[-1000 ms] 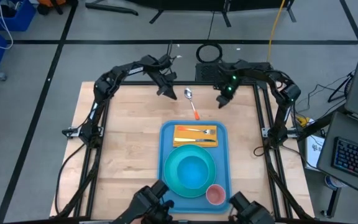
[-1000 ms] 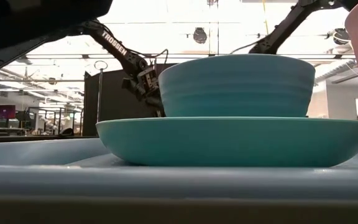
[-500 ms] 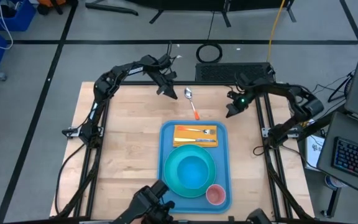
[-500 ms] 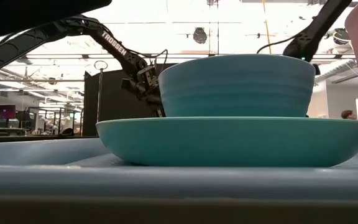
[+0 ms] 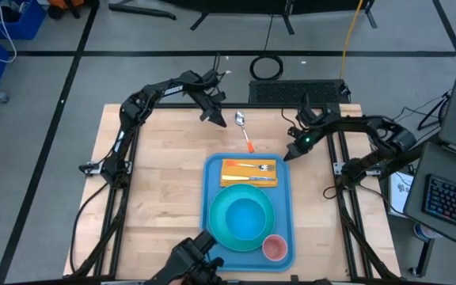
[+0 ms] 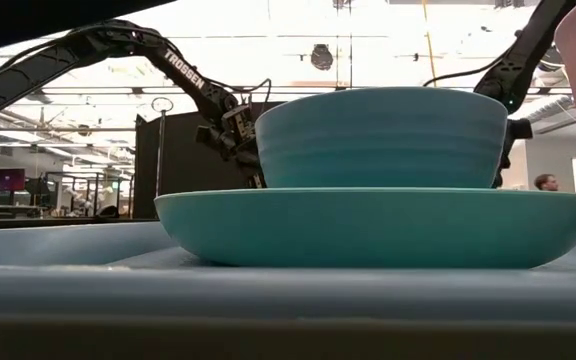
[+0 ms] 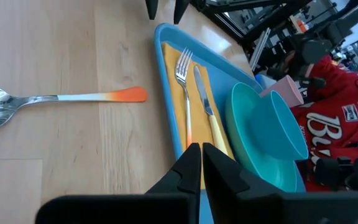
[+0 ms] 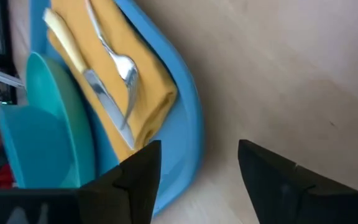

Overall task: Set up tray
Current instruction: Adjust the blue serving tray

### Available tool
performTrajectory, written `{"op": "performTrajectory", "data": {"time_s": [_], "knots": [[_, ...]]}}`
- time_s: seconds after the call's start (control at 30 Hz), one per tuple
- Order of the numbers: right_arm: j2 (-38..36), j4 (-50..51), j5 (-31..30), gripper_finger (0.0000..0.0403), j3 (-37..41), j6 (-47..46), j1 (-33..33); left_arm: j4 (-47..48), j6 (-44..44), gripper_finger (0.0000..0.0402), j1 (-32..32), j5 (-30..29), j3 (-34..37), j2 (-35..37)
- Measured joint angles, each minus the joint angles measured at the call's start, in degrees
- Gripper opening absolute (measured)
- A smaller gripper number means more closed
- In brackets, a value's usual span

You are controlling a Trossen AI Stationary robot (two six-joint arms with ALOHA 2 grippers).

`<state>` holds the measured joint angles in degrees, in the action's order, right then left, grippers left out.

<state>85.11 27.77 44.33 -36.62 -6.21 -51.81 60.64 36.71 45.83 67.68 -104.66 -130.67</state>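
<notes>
The light-blue tray [image 5: 285, 207] lies on the wooden table, toward its near edge. It carries a yellow napkin [image 5: 248, 176] with a fork [image 7: 182, 68] and a knife [image 7: 202, 93] on top. Nearer on the tray a turquoise plate [image 5: 222, 229] holds a bowl [image 6: 383, 135], and a pink cup [image 5: 274, 248] stands beside them. An orange-handled spoon [image 5: 245, 131] lies flat on the table beyond the tray. My left gripper [image 5: 211, 117] hovers shut just left of the spoon's bowl. My right gripper [image 8: 197, 163] stands open over the table by the tray's far right corner [image 8: 188, 118].
Bare wood lies left of the tray [image 5: 157, 182] and in a narrower strip to its right [image 5: 311, 198]. The arms' frames run along both side edges. A person in red [image 7: 334, 124] shows beyond the table's near edge.
My right gripper has drawn away from the spoon, going toward the table's right and near edges, and has come down beside the tray's far right corner. The spoon, the tray and my left gripper have kept still.
</notes>
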Motion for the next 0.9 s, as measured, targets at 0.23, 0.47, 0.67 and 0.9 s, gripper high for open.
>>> {"op": "performTrajectory", "data": {"time_s": [0.23, 0.47, 0.67, 0.9], "knots": [[0.0, -7.5, -0.6, 0.0156, 2.4, -3.2, 3.1, -0.1, 0.3, 0.0004, -0.8, 0.0, 0.0, 0.0], [0.1, -8.8, -1.2, 0.0057, 2.5, -3.7, 5.4, 0.0, -0.1, 0.0022, -1.0, 0.0, 0.0, 0.0], [0.1, -9.9, -0.6, 0.0017, 2.5, -5.4, 5.5, 1.0, -0.7, 0.0004, -1.0, 0.0, 0.0, 0.0], [0.1, -11.5, -0.8, 0.0021, 2.6, -6.9, 5.5, 6.0, 4.3, 0.0017, -1.0, 3.4, 0.0, 0.0]]}}
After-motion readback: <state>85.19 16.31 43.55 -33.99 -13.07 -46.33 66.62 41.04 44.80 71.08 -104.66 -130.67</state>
